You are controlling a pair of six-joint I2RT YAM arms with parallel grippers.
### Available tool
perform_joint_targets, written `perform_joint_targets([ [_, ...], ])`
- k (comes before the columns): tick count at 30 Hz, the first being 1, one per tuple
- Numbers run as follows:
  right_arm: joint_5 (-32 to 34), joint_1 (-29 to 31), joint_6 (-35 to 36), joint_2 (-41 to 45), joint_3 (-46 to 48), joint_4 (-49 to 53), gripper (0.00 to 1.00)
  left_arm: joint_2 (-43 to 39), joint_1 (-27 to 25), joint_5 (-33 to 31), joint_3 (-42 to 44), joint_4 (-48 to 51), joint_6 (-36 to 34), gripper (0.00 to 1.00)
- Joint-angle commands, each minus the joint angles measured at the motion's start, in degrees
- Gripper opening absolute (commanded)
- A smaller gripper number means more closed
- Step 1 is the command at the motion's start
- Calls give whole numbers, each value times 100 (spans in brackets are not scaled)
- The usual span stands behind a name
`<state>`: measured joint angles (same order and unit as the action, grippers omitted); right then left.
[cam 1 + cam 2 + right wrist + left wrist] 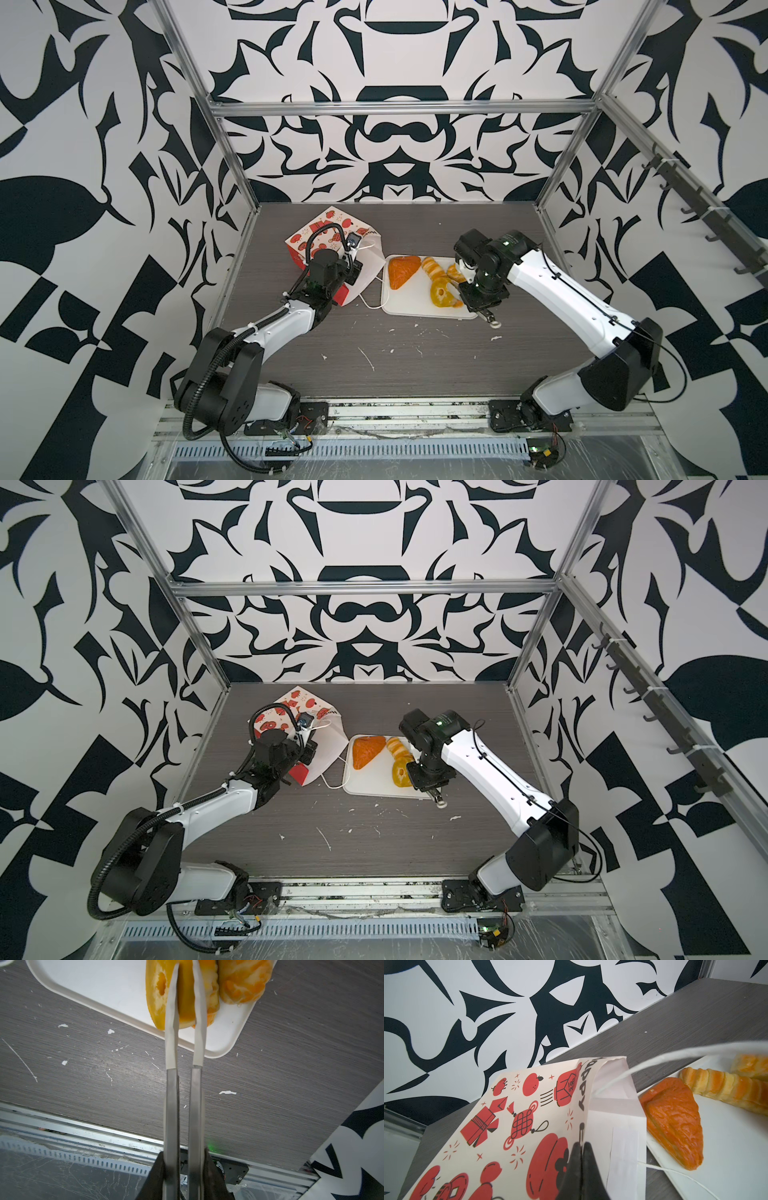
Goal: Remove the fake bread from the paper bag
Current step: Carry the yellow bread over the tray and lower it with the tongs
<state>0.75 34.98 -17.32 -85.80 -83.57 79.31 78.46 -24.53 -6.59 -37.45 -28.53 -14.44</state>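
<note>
Right up close in the left wrist view, the left gripper (582, 1147) has its two black fingers (576, 1167) pressed tight together on the edge of the paper bag (517, 1126), so it is pinching the paper. The bag is cream and red with little pictures on it, and it is white inside. A white cord handle (654, 1060) reaches out from the bag's mouth.

In both top views the bag (328, 222) is tipped over at the back left of the grey table (415, 365). Its open mouth faces the white tray (415, 301) just beside it.

All the toy bread that shows is out of the bag and on the tray. The orange triangle (402, 270) lies nearest the bag. Next to it is the long twist (433, 269). Then comes the ring bun (441, 296), standing up on its edge. A striped roll (243, 982) sits just beside the ring bun, near the tray's corner.

The right gripper (186, 965) has long thin fingers (171, 1022) with white tips. They are almost shut, with a piece of the ring bun squeezed between them. I cannot see into the bag.
</note>
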Motion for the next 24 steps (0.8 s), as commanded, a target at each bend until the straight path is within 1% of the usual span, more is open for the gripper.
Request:
perform_joint_targets([
  [1,359,249,-207,-130,-289,127,10,37,48,74,83,-274,124,0],
  [5,461,470,-328,-324,-457,150,12,27,68,105,117,-285,143,0],
  [8,553,641,-428,-453,-576,186,16,10,63,112,137,-299,152,0],
  [14,505,967,-642,-569,-743,81,27,18,85,146,130,-323,178,0],
  [21,117,1241,-809,-610,-722,-305,34,51,91,173,133,-337,195,0],
  [24,26,1317,-875,-609,-692,-381,35,34,98,167,133,-337,196,0],
])
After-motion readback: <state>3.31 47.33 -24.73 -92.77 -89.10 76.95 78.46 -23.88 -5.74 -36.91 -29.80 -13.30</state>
